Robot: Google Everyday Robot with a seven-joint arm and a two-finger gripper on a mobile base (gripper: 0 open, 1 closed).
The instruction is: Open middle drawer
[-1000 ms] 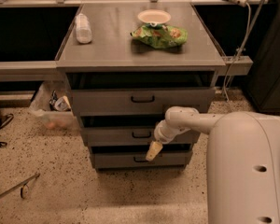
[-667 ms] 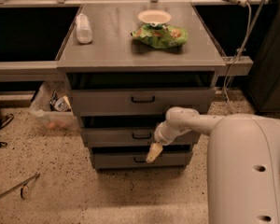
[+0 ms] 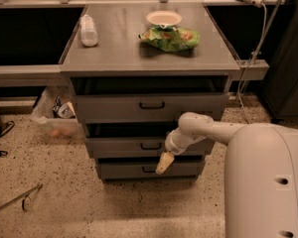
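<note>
The grey metal cabinet (image 3: 149,58) has three drawers stacked in its front. The middle drawer (image 3: 119,147) has a small black handle (image 3: 150,145) at its centre and a dark gap above its front. My gripper (image 3: 161,166) hangs at the end of the white arm (image 3: 198,128), just right of and below that handle, in front of the lowest drawer (image 3: 124,170). Its cream fingers (image 3: 164,161) point down and left, wide open with nothing in them. They are apart from the handle.
On the cabinet top lie a white bottle (image 3: 88,30), a white bowl (image 3: 164,18) and a green bag (image 3: 170,37). A clear bin (image 3: 57,120) stands on the floor at the left. My white base (image 3: 268,182) fills the lower right. A cable (image 3: 253,48) hangs at the right.
</note>
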